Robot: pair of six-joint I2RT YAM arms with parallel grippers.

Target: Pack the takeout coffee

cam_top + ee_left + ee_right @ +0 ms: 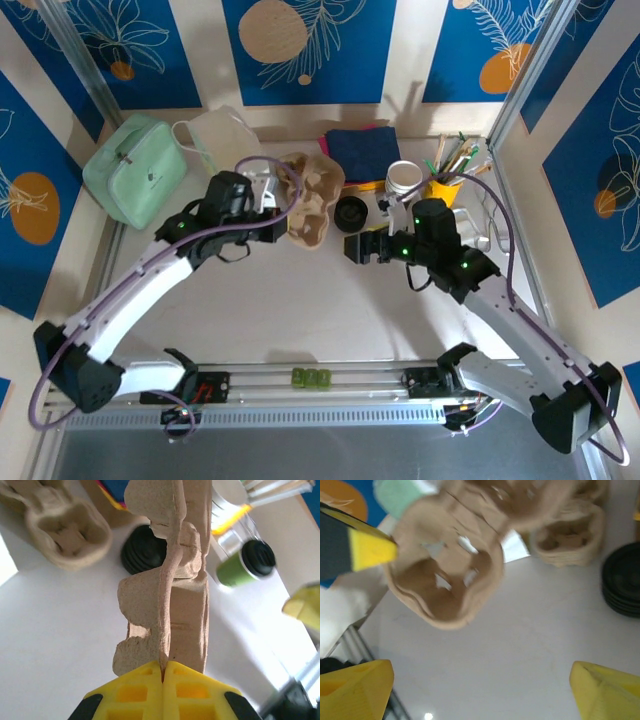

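Lids [351,213] lie beyond spread right hand [352,247]; left hand [163,672] pinches carrier [170,605] edge.

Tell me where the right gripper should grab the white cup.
Probably by its side wall below the rim, from the near side: the cup stands upright, rim open, and the yellow pot crowds its right.

I note a white tabletop [300,310]. On it: mint-green zip pouch [135,168], brown cardboard cup carriers [312,222], stacked black round lids [352,213], white ribbed paper takeout cup [403,178].
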